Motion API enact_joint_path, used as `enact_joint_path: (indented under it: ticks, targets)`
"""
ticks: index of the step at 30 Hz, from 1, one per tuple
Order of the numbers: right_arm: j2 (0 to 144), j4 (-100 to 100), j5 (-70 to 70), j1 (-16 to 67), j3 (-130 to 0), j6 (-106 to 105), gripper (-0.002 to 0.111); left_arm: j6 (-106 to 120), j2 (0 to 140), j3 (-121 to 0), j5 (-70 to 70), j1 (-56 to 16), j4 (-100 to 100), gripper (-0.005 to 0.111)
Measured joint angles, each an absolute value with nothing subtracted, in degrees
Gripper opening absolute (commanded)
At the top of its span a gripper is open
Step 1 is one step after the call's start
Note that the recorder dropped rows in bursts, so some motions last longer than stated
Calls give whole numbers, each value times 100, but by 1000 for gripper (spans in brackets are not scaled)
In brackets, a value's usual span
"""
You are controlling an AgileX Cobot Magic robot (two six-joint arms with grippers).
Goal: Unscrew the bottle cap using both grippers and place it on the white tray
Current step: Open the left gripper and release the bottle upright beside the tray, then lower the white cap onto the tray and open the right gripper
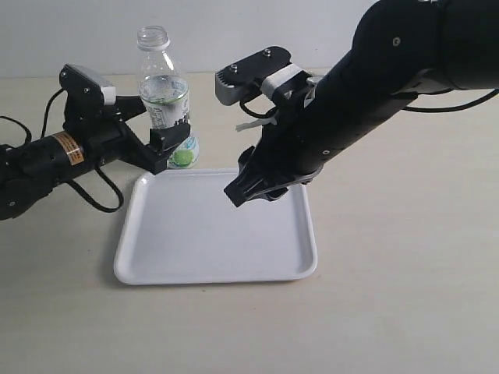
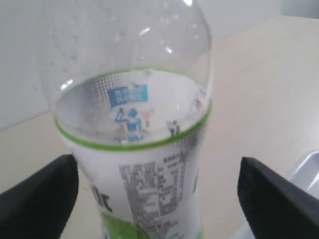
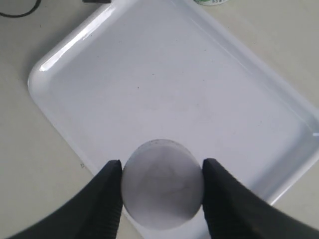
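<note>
bottle (image 1: 164, 89): clear plastic, glossy, sharp highlights on the shoulder.
label (image 2: 149, 194): smooth printed film, white and green, slight sheen.
bottle cap (image 3: 162, 186): white plastic, duller than the tray, faint grey smudges.
white tray (image 1: 210, 249): smooth plastic, glossy, light streaks along the rim.
left gripper (image 2: 158, 172), right gripper (image 3: 162, 199): black, matt, plastic-looking.
table (image 1: 405, 296): beige, matt, even.
grey housing (image 1: 242, 74) on the right wrist: semi-matt; metal or plastic, can't tell.
</note>
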State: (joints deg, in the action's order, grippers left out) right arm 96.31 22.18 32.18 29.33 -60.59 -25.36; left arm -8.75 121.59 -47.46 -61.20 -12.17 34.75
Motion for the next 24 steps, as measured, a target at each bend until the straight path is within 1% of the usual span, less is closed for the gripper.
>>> enact_joint_path:
  ticks: [7,17,24]
  targets:
    - [9793,2241,2883,2933,-6059,-2536,0,-638,11941,-4109,-6099,-1217,3451,83]
    - [10671,2241,2286,2933,-6048,-2421,0,-521,11217,-3283,-6099,-1217,3223,82]
    - [11131,2241,1641,2933,-6049,-2352,0,-521,10736,-2729,-6432,-1217,3091,82]
